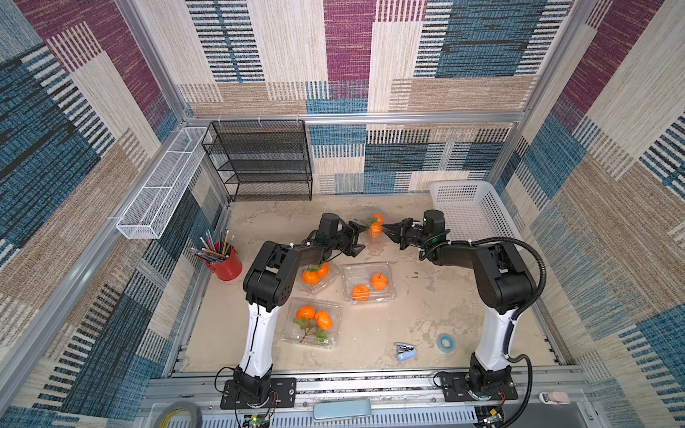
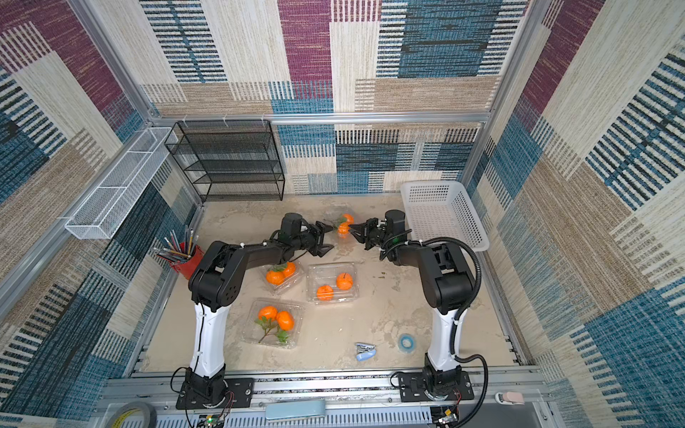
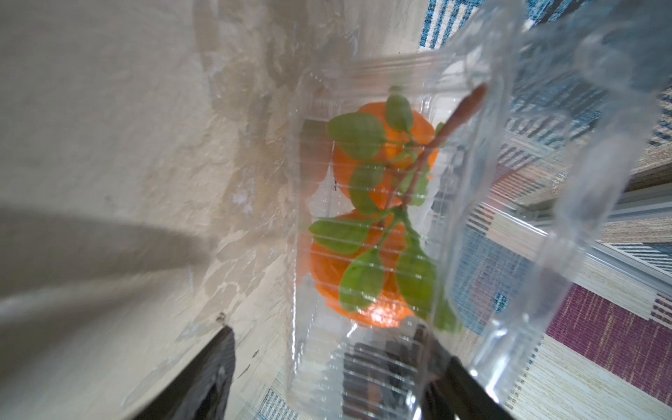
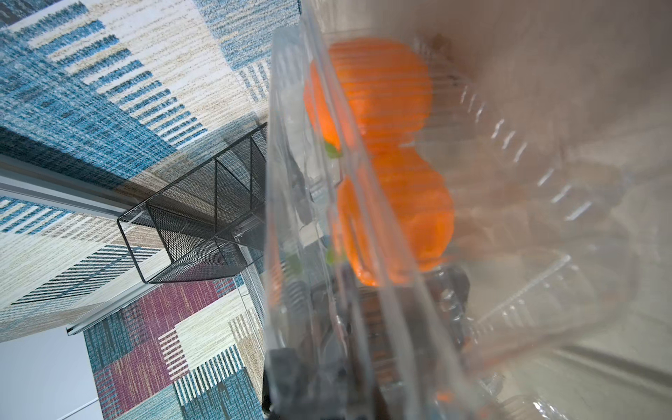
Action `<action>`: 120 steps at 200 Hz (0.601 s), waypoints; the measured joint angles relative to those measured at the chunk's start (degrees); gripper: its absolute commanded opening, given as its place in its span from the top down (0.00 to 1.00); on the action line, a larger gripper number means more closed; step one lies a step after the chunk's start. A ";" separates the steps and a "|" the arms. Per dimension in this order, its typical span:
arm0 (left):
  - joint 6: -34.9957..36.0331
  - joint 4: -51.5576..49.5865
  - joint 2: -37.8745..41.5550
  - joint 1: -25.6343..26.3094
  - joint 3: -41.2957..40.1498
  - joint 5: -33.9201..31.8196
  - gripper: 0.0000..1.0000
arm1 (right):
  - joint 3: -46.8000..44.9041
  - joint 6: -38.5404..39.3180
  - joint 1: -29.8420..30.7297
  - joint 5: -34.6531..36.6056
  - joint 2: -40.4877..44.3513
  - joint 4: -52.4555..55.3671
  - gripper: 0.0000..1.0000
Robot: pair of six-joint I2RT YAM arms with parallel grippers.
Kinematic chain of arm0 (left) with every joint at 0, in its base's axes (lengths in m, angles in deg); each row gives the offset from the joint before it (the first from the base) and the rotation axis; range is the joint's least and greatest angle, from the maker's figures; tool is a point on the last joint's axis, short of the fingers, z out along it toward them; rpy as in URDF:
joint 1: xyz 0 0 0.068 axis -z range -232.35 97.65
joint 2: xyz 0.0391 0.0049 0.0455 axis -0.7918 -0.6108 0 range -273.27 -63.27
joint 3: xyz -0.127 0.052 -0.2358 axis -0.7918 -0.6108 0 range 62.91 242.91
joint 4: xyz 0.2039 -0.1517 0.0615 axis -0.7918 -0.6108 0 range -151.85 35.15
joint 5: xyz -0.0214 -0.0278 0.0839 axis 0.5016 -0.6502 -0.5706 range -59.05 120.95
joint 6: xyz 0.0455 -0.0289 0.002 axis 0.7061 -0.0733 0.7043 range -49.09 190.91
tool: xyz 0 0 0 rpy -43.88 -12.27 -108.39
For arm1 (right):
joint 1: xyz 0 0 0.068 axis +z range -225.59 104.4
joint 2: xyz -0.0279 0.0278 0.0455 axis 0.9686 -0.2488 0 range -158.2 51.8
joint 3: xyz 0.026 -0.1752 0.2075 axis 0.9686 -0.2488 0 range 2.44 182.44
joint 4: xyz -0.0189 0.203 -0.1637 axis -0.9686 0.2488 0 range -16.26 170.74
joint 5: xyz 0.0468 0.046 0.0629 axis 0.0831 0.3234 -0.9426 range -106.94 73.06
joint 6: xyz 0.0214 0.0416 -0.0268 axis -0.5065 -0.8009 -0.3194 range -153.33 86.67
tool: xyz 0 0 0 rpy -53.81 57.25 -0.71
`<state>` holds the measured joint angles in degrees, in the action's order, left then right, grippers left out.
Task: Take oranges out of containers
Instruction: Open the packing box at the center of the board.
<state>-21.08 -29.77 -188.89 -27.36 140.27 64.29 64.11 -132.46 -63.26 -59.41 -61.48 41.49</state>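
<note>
Oranges (image 1: 375, 224), two on a leafy stem, sit inside a clear clamshell (image 1: 361, 215) at centre frame in both top views. We see the right gripper (image 1: 387, 228) pinched on its plastic edge, the left gripper (image 1: 359, 239) spread wide beside it.

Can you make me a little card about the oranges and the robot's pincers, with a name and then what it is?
Far box: between both pincers, two oranges inside
Other boxes: three, nearer the arms, two oranges each
Left pincer: open, at the far box's side
Right pincer: looks pinched on the far box's clear edge
Oranges taken out: none yet
Basket: white, back right
</note>
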 measured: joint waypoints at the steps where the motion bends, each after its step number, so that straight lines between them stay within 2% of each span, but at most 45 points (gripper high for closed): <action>1: 0.00 0.00 0.00 0.00 -0.02 0.00 0.23 | -0.04 -0.02 0.00 0.00 0.00 -0.02 0.80; 120: -0.02 -0.11 0.02 0.39 0.04 -1.57 0.23 | 0.44 -3.32 1.60 0.04 -1.31 -4.76 0.75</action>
<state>-21.10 -29.88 -188.87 -26.96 140.31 62.72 64.55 -135.78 -61.66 -59.37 -62.79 36.73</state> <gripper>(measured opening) 0.768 0.242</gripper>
